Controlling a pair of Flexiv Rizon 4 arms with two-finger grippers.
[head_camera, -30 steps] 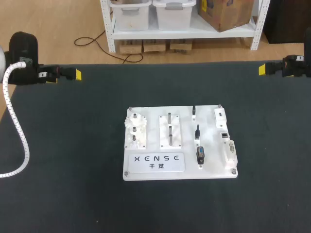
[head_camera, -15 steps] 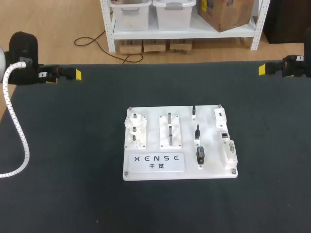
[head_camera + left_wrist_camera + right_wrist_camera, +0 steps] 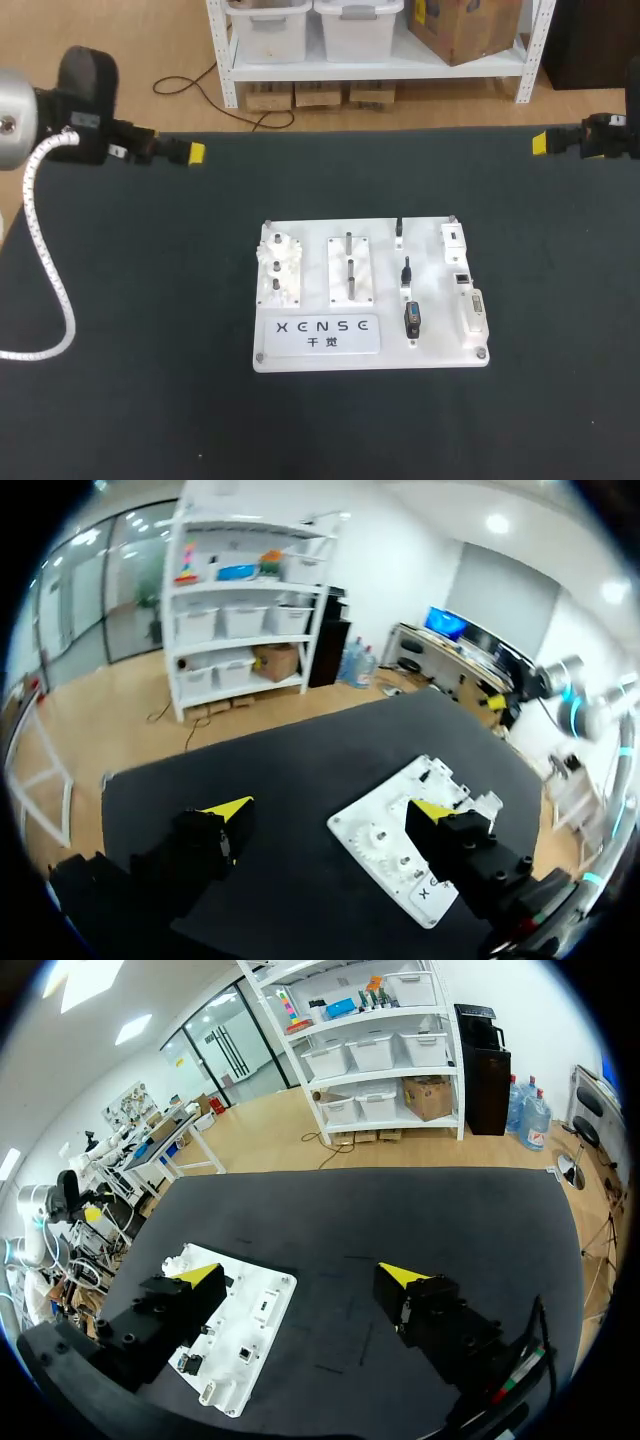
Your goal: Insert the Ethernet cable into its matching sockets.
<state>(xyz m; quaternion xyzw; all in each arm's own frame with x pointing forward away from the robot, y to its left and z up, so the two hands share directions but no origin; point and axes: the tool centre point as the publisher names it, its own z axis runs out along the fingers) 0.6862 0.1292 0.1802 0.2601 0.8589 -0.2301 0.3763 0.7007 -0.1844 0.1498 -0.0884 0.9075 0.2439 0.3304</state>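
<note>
Left pincer (image 3: 196, 153) has slid inward along the bench's (image 3: 150, 300) far edge, fingers apart; right pincer (image 3: 540, 143) unmoved, also apart.

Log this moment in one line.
left gripper: open, empty, far-left edge | right gripper: open, empty, far-right edge | board: mid-table, untouched

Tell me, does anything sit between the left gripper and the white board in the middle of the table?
Nothing visible does. The left gripper hangs open near the table's far left edge, and only bare black table lies between it and the board. The right gripper is open at the far right edge, with an equally clear path.
</note>
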